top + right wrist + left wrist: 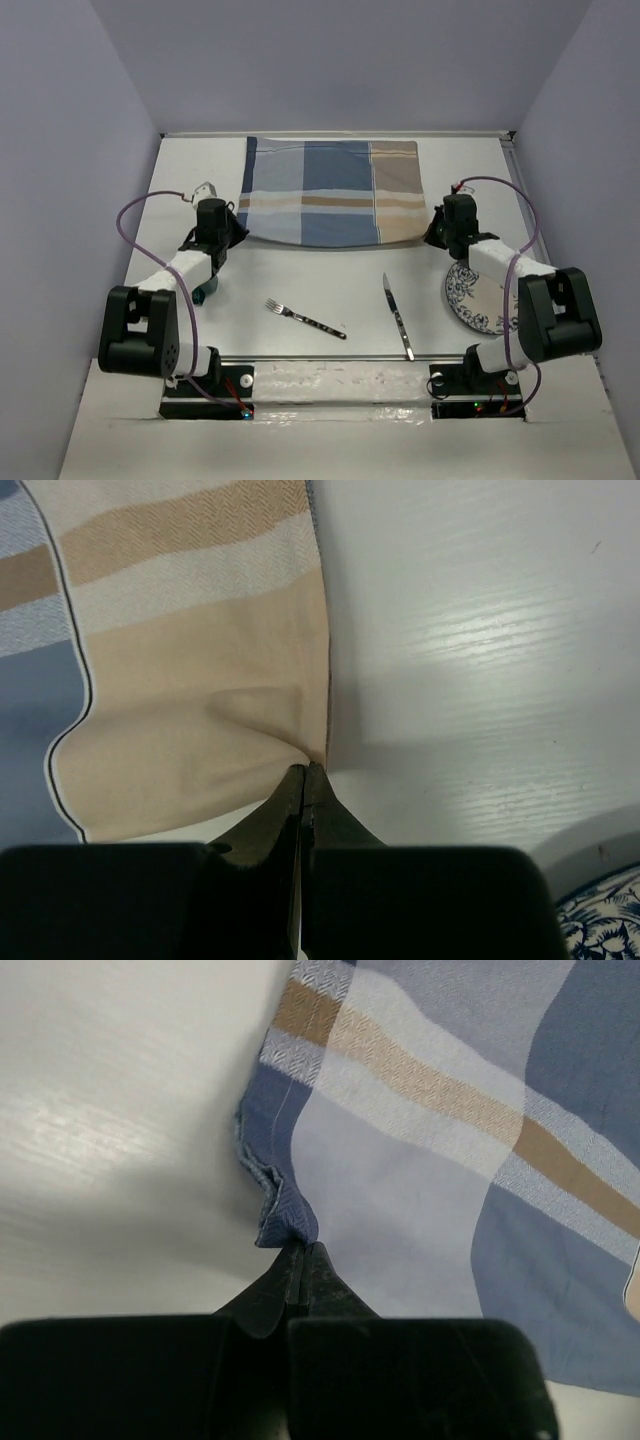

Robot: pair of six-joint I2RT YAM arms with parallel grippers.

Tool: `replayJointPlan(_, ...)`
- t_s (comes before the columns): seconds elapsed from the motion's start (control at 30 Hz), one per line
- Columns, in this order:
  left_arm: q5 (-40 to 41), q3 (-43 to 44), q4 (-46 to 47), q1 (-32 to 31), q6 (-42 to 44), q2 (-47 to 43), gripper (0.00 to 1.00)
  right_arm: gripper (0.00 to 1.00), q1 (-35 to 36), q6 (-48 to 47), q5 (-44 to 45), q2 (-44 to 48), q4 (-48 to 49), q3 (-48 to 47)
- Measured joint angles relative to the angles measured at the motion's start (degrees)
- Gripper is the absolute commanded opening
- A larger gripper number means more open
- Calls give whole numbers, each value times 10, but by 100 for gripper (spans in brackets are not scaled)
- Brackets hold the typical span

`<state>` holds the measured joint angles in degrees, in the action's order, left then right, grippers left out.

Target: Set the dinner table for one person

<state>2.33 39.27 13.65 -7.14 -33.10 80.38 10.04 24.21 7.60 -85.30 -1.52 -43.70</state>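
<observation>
A lab booth: lavender walls (70,180) enclose the white dinner table (320,275).

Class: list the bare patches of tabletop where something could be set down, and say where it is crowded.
Bare: the strip between the placemat and the fork and knife; both far corners beside the placemat. Crowded: the right side, where the plate lies under the right arm.

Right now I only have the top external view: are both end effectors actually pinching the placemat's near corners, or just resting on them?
Observer: The left wrist view shows the left end effector shut on the placemat's blue corner, with the cloth bunched up there.
Operator: And the right side?
Observer: The right wrist view shows the right end effector shut on the tan corner, with the fabric puckered at the pinch.
</observation>
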Motion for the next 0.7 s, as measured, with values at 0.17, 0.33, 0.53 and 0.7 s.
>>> replayJointPlan(0.17, 7, -65, 18, 0, -13, -63, 0, 0, 0, 18, -12, 69, 36, 61)
replayJointPlan(0.33, 9, -113, 30, 0, -21, -119, 0, 0, 0, 39, -25, 119, 37, 112)
replayJointPlan(0.53, 14, -165, 30, -3, -25, -192, 0, 0, 0, 57, -38, 177, 41, 161)
replayJointPlan(0.7, 13, -194, 28, -4, -28, -218, 0, 0, 0, 70, -44, 195, 41, 176)
